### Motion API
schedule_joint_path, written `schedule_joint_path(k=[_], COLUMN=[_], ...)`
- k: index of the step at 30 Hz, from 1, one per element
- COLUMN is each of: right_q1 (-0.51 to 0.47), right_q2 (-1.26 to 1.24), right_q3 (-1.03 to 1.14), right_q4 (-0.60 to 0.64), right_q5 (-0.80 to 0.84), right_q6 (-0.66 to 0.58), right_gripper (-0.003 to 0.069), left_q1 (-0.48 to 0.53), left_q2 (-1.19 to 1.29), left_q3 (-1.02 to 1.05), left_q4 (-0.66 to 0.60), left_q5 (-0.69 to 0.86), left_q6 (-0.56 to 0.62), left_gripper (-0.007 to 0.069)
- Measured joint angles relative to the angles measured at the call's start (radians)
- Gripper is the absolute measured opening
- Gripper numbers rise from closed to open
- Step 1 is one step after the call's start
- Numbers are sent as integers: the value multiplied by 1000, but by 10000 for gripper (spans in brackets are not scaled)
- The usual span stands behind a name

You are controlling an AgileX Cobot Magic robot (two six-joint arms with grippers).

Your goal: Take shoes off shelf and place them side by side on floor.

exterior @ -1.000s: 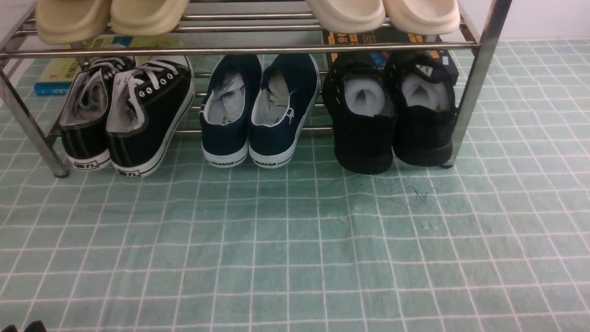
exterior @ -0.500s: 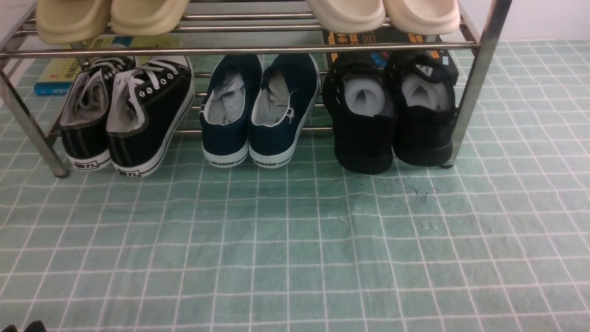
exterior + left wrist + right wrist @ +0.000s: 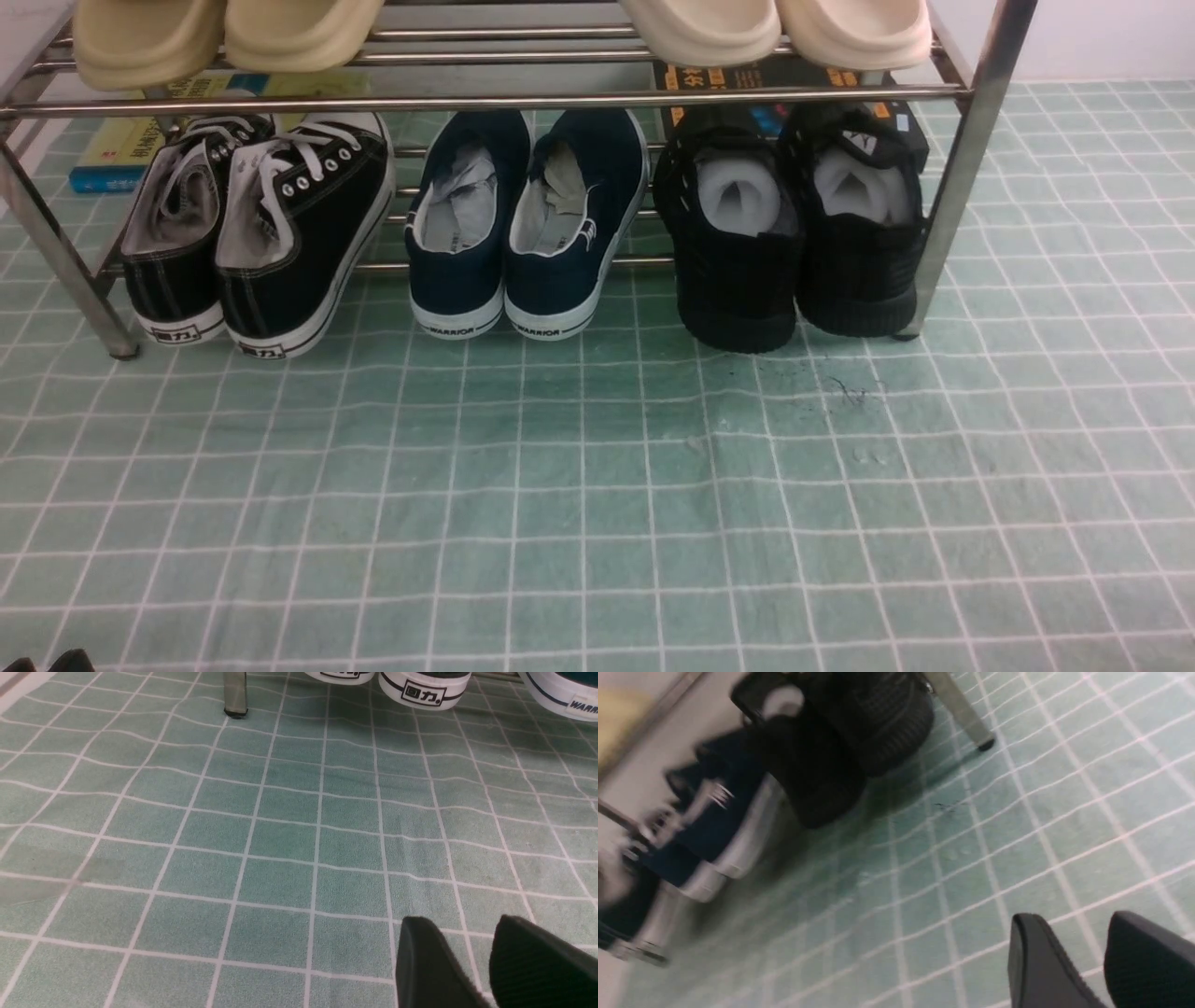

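Observation:
The pair of all-black mesh shoes stands on the lower tier of the silver shelf [image 3: 467, 97] at its right end, heels toward me, white paper stuffing showing: one shoe [image 3: 738, 261] and its mate [image 3: 861, 243]. The right wrist view shows them blurred [image 3: 831, 760] beside a shelf leg [image 3: 959, 711]. My left gripper [image 3: 462, 921] is open low over the green gridded floor [image 3: 597, 485], far from the pair. My right gripper [image 3: 1071, 917] is open too, over bare floor some way short of the black shoes. Neither holds anything.
Black canvas sneakers with white soles [image 3: 261, 233] and navy slip-ons [image 3: 527, 224] share the lower tier. Beige slippers [image 3: 224, 33] sit on the top tier. Books [image 3: 112, 149] lie behind the rack. The right shelf leg [image 3: 962, 177] stands right beside the black pair.

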Motion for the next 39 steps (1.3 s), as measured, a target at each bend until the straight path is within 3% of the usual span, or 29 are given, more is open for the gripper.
schedule_joint_path(k=[4,10,15,20,21,23,26,29,36,39], right_q1=[0,0,0,0,0,0,0,0,63,193], right_q2=[0,0,15,160,260,336,593,791,1117,1281], right_q3=[0,0,-125,-319,-405,-462,-615,-707,-836,-950], right_q4=[163,248,258,185,128,87,-23,-55,137,160], right_q5=[0,-1,0,71,149,234,443,569,733,750], right_q6=[38,-1,-169,-350,-390,-404,-417,-431,-648,-683], right_gripper=[237,237,216,89,33,-1,-11,-6,2,3], left_q1=[0,0,0,0,0,0,0,0,0,0], left_q2=[0,0,0,0,0,0,0,0,0,0], left_q3=[0,0,0,0,0,0,0,0,0,0], left_q4=[0,0,0,0,0,0,0,0,0,0], left_q5=[0,0,0,0,0,0,0,0,0,0], left_q6=[0,0,0,0,0,0,0,0,0,0], left_gripper=[239,239,240,240,240,240,240,240,240,240])
